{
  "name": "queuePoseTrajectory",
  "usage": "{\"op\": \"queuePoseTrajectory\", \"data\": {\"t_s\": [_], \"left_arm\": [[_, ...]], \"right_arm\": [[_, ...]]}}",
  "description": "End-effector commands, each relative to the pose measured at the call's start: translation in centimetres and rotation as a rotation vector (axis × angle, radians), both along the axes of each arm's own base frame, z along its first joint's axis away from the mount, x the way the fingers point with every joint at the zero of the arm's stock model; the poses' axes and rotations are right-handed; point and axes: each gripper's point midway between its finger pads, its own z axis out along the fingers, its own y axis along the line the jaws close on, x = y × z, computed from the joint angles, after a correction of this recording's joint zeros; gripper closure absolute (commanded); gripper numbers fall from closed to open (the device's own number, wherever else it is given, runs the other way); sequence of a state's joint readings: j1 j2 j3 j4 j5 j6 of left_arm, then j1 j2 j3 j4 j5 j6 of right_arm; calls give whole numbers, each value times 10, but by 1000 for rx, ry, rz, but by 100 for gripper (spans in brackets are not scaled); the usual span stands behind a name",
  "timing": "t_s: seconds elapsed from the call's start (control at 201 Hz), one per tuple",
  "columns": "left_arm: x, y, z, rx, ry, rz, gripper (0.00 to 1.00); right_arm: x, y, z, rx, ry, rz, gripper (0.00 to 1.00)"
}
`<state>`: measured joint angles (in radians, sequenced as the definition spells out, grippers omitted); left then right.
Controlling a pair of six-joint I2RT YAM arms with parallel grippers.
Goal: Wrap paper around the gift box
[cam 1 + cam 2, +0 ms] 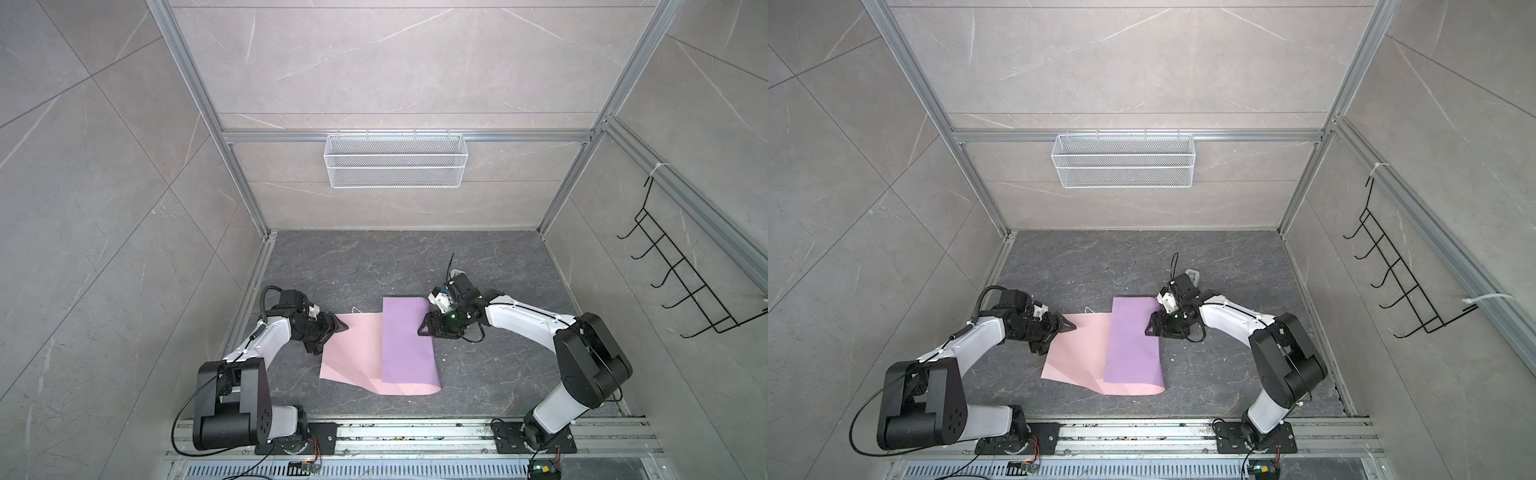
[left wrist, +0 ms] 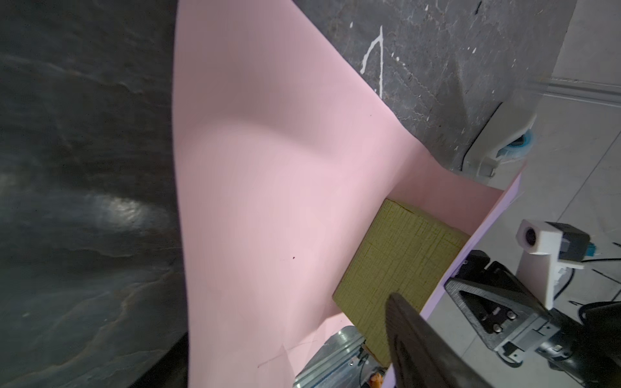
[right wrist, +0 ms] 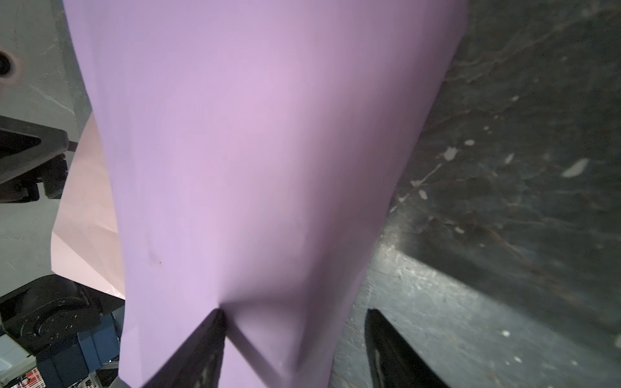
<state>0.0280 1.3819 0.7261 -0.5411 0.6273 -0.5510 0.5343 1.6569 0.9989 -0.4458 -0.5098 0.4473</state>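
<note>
The paper (image 1: 353, 353) lies on the dark floor pink side up, and its right part is folded over as a lilac flap (image 1: 405, 340). In both top views that flap hides the gift box. The left wrist view shows the olive-green gift box (image 2: 400, 265) under the flap, standing on the pink paper (image 2: 268, 168). My left gripper (image 1: 338, 327) is open at the sheet's far left corner. Only one of its fingers (image 2: 420, 342) shows whole; the raised paper covers part of the other. My right gripper (image 3: 294, 312) is open at the flap's right edge, with one fingertip (image 3: 216, 315) pressing a dimple into the lilac face.
A small grey-white device (image 1: 457, 272) lies on the floor just behind my right wrist. A white mesh basket (image 1: 395, 160) hangs on the back wall and a black hook rack (image 1: 685, 282) on the right wall. An aluminium rail (image 1: 415, 432) carries both arm bases in front.
</note>
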Motion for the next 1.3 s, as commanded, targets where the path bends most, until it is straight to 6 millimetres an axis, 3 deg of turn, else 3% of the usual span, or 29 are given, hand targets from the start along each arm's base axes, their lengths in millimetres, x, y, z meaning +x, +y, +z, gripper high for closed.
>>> {"op": "queuePoseTrajectory", "data": {"t_s": [0.0, 0.428, 0.921, 1.3], "left_arm": [[8, -2, 9, -14, -36, -44, 36], [7, -5, 7, -24, -26, -94, 62], [4, -5, 7, -17, -18, -124, 77], [4, 0, 9, 21, -24, -128, 79]], "right_arm": [[-12, -22, -35, -154, 60, 1, 31], [-15, -23, -35, -176, 72, 72, 24], [-17, -28, -37, -223, 76, 132, 20], [-14, -27, -36, -223, 68, 128, 20]]}}
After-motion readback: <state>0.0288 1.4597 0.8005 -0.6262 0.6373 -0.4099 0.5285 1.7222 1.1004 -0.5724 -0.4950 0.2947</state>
